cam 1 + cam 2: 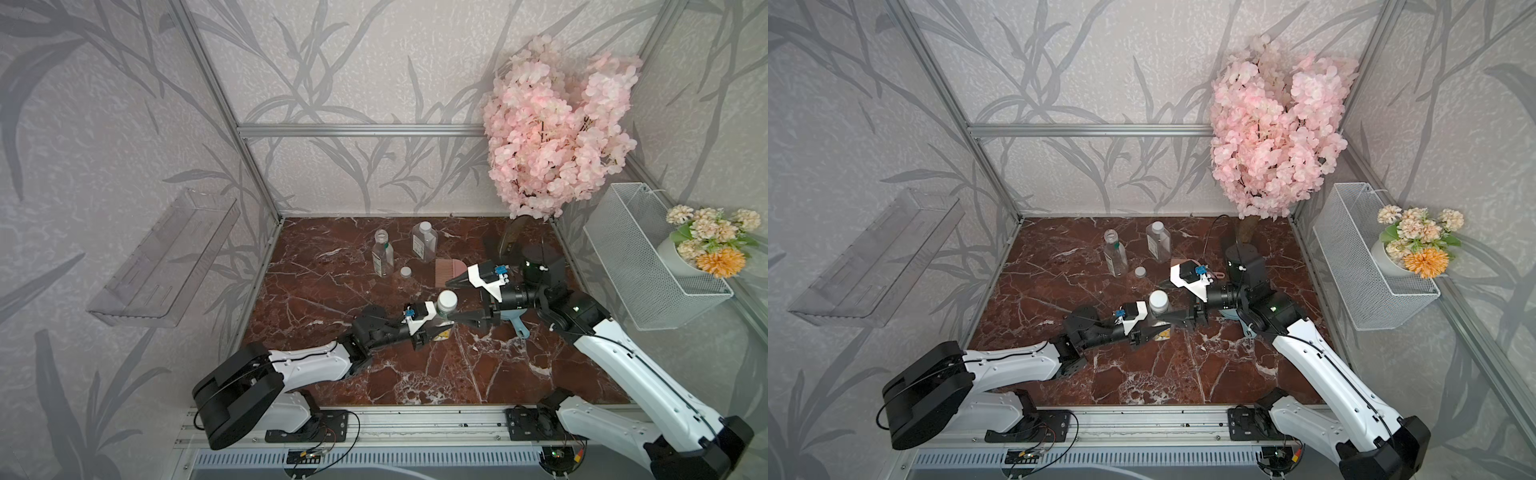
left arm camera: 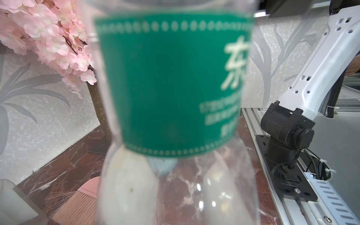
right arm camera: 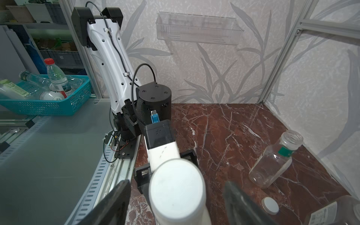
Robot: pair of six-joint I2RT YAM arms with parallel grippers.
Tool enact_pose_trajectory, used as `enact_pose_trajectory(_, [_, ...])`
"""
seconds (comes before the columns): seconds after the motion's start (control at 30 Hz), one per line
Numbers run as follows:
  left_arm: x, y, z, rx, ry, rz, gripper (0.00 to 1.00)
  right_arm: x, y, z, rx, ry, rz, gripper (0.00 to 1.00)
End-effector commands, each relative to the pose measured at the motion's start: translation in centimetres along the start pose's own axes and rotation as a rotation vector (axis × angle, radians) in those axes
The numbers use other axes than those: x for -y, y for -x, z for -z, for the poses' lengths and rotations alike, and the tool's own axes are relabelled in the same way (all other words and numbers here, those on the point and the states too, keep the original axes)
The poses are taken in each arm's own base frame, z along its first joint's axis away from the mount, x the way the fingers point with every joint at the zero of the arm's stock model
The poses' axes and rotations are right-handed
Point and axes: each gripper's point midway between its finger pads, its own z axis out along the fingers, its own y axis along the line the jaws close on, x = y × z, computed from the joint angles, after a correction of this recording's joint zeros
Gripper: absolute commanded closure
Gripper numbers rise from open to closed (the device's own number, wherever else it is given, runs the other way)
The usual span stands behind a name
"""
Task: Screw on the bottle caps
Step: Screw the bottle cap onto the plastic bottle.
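Although blurred at close range in the left wrist view, plainly shows the green label of the held bottle (image 2: 171,87), upright above the marble tabletop (image 1: 374,365); cannot tell whether resting on it. Clamped low on its clear body by the left gripper (image 1: 434,331), jaws pressed in from both sides. Topped by a white cap (image 1: 447,300) sitting on the neck; cannot tell how far screwed down. Flanked at that cap by the right gripper (image 1: 449,301), jaws apart, one black finger (image 3: 113,204) on each side with a gap to the cap in the right wrist view, so gripping nothing.

Behind the held bottle, toward the back wall and the left arm's side: a loose cap (image 1: 405,272) lying flat, touching nothing. Farther behind the held bottle, past that loose cap: an uncapped round bottle (image 1: 382,253), upright with its neck open. Equally far behind the held bottle, just beside the uncapped one: a squarer bottle (image 1: 424,245) with a white label, a third cap (image 1: 424,226) on top.

Directly behind the held bottle, nearer than those two: a pink brush (image 1: 449,272) lying flat, partly under the right gripper. On the held bottle's right-arm side: a blue handle (image 1: 519,328), mostly hidden under the right arm.
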Motion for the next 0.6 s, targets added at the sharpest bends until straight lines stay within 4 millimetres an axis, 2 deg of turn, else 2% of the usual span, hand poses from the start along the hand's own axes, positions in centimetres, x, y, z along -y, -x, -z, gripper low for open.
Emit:
enact_pose_trajectory(0.0, [0.2,1.9,-0.1,0.049,-0.016,-0.039,0.81,-1.0,2.2,0.3,0.059,0.060,0.067,0.26])
enact_pose_trajectory(0.57, [-0.2,2.0,-0.3,0.047,0.003,-0.042,0.82,-0.2,0.7,-0.1,0.013,0.024,0.070,0.58])
